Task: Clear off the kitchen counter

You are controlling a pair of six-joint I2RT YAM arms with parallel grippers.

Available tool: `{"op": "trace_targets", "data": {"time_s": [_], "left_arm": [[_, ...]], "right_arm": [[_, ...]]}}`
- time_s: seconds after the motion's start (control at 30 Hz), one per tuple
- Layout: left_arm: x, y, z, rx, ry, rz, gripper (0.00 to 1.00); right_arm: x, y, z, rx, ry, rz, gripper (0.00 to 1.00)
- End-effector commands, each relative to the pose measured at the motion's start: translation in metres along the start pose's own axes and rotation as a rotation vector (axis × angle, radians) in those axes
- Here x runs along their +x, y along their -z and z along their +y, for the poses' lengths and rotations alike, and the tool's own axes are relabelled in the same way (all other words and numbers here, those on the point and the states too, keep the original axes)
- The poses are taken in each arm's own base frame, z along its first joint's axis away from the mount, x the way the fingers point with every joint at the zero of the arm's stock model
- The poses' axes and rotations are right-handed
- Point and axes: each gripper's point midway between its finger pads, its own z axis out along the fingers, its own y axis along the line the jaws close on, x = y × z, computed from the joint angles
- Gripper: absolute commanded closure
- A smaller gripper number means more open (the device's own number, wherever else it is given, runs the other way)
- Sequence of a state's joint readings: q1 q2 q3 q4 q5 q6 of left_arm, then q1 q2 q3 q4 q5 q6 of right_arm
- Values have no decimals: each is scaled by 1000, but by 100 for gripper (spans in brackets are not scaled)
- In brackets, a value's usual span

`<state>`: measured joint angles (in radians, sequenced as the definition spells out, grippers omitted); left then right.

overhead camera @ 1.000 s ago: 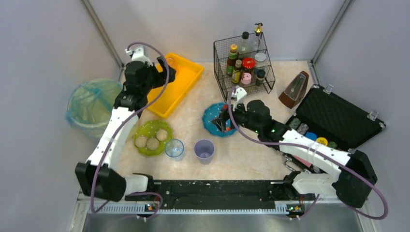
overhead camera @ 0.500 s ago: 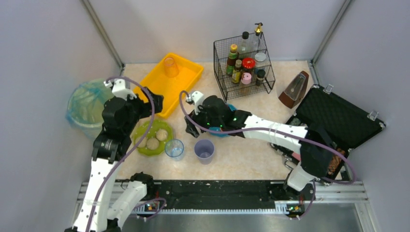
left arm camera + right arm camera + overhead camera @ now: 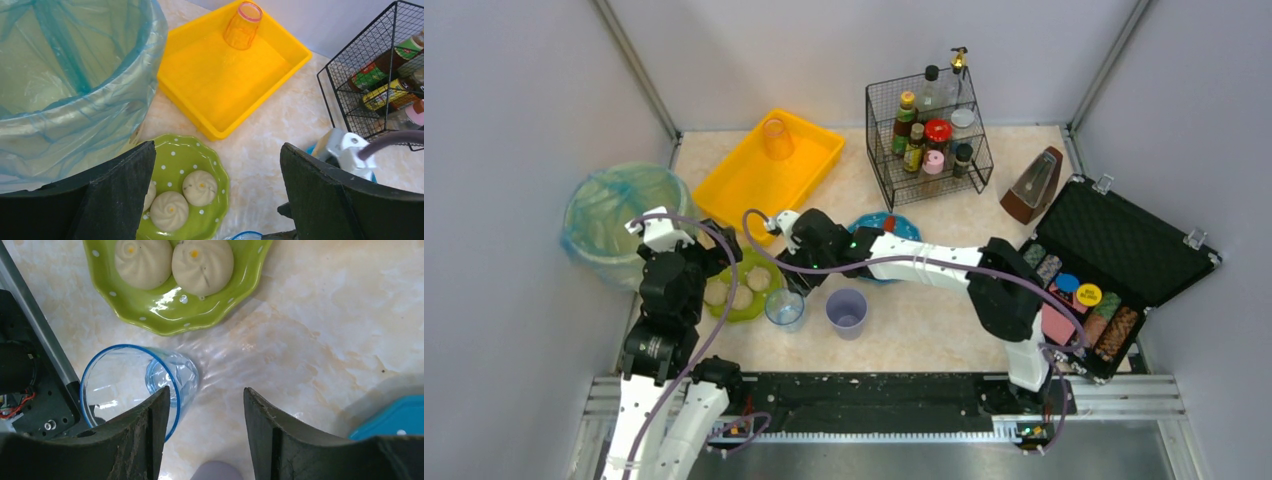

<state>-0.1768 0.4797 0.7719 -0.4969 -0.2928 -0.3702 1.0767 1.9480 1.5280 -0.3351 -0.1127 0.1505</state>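
The beige kitchen counter [image 3: 924, 320] holds a green dotted plate [image 3: 742, 300] with three buns [image 3: 199, 187], a clear blue-rimmed glass [image 3: 784, 307], a purple cup [image 3: 847, 311] and a blue plate [image 3: 879, 222] partly hidden under my right arm. My left gripper [image 3: 720, 258] is open and empty above the green plate's [image 3: 175, 155] left side. My right gripper [image 3: 790, 282] is open and empty, low over the counter. In the right wrist view the glass [image 3: 135, 385] lies partly under its left finger [image 3: 155, 435], partly between the fingers.
A yellow tray [image 3: 759, 185] at the back left holds an upturned orange cup [image 3: 776, 138]. A bin with a blue bag [image 3: 609, 215] stands left. A wire rack of bottles [image 3: 929, 135], a brown metronome [image 3: 1032, 185] and an open black case [image 3: 1114, 250] are at the right.
My left arm pulled back from the yellow tray, leaving the orange cup there, and now hovers over the green plate. My right arm swung left from the blue plate to the blue-rimmed glass.
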Motion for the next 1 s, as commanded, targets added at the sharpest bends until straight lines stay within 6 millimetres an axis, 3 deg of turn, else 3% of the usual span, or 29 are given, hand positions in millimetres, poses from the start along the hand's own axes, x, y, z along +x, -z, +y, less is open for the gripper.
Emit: {"op": "trace_targets", "data": {"time_s": [0.0,0.27,0.47,0.53,0.7,0.97], "left_arm": [[-21,2,6,-35,13,-92,1],[-19,1,2,-12,9,-90,1],[-17,-1,-6,31,8,-79,1],[-16,-1,-11,56,8,-75,1],[-12,-3,-35,175,23,-40,2],[-3,0,-83,396,137,81,2]], "right_arm": [[-6,-11,10,-17,6,25,46],[5,-22,7,-6,6,69,59],[5,-14,-3,29,-2,59,98],[2,-6,-9,38,-13,38,100],[-11,29,-29,41,-75,-99,100],[-43,123,-64,-23,-245,-493,100]]}}
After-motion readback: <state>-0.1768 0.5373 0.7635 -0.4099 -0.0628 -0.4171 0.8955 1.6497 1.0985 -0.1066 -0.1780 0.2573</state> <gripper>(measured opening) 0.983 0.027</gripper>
